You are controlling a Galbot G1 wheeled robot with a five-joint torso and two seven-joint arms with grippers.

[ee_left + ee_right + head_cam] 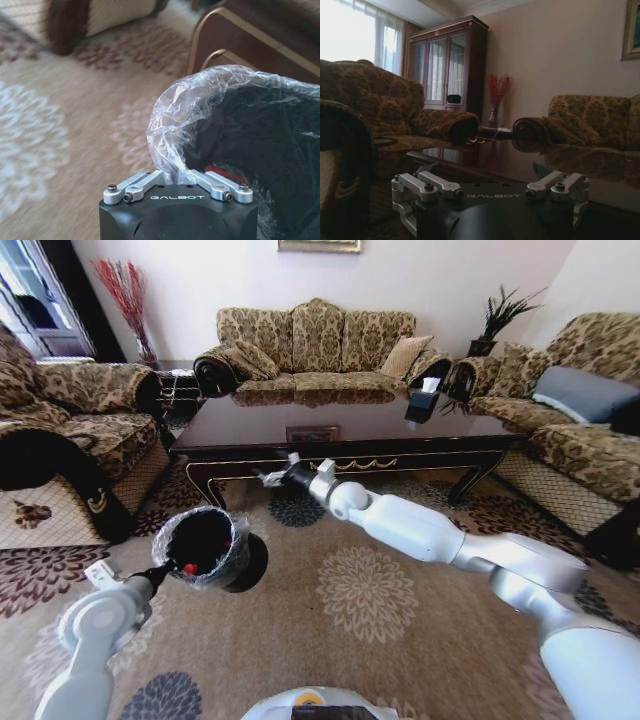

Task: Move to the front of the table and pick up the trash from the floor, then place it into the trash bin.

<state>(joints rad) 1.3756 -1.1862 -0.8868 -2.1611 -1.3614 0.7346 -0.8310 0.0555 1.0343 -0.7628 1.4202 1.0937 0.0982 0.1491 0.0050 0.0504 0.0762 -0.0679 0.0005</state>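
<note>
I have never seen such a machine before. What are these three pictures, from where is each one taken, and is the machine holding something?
This is a wheeled robot with two white arms, each ending in a gripper. The wide picture comes from a camera on its head, looking down at a living room. The other two come from cameras on its wrists.

In the head view, the left gripper is at the rim of the trash bin, a small black bucket with a clear plastic liner held above the patterned floor. A small red thing shows just inside the rim. The left wrist view shows the same bin up close, with the liner bunched between that gripper's fingers; they are holding the bin by its rim.

The right gripper is stretched toward the edge of the dark table. In the right wrist view its fingers stand apart and hold nothing.
</note>
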